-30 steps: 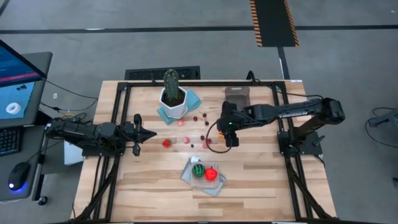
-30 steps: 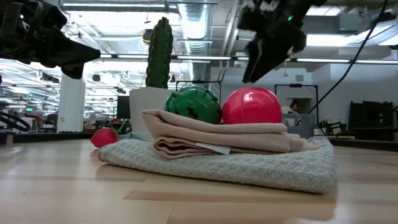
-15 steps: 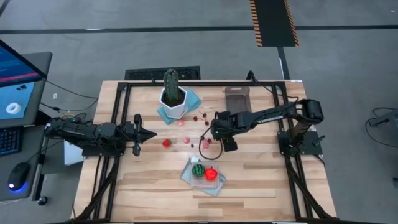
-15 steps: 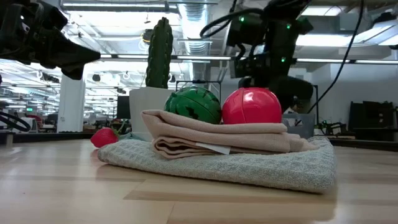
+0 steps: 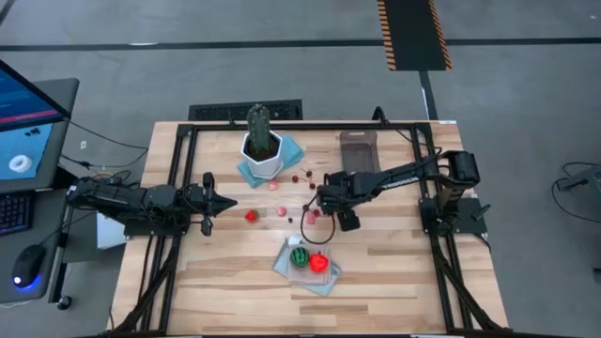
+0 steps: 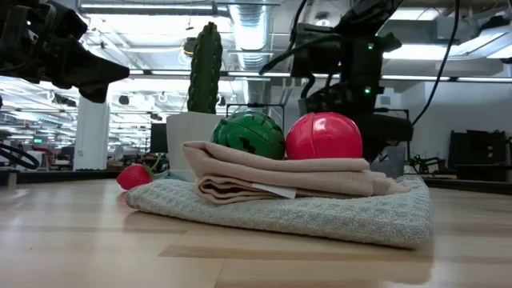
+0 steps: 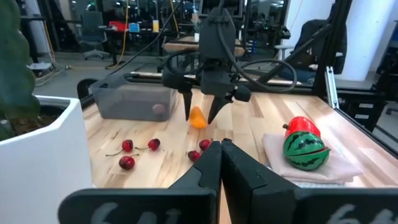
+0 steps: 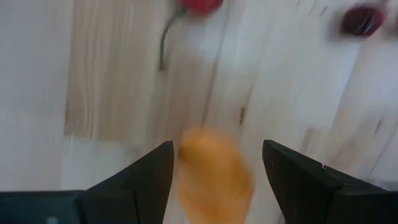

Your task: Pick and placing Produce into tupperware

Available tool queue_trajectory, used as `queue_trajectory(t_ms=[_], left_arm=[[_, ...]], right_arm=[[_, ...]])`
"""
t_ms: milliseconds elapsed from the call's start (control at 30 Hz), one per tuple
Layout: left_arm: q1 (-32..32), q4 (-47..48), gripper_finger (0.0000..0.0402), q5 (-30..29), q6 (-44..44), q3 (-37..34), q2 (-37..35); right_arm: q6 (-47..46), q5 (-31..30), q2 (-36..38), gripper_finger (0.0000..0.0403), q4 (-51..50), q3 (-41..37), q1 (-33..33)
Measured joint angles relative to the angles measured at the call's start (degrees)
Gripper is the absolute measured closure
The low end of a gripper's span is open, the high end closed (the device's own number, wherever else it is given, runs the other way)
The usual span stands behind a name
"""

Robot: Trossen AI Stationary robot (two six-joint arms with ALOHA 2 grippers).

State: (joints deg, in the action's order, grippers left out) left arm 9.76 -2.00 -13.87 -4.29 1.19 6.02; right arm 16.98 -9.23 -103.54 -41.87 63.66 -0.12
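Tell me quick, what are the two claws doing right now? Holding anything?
Left gripper: jaws shut, holding nothing, waiting at the table's left side.
Right gripper: jaws open, hanging over the orange piece, not yet gripping it.

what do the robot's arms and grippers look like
Both arms are dark, nearly black, slim and jointed. The right gripper has two tapered pointed fingers below a boxy wrist trailing looped black cables. The left gripper ends in a similar narrow dark point.
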Motion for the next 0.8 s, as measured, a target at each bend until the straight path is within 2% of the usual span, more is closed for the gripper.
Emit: queue_trajectory(t_ms=[800], left_arm=[[0.0, 0.0, 0.0401, 0.0, 0.0, 0.0, 0.0]], right_arm=[[-1.6, 0.2, 0.0, 0.0134, -2.7, 0.0, 0.1]])
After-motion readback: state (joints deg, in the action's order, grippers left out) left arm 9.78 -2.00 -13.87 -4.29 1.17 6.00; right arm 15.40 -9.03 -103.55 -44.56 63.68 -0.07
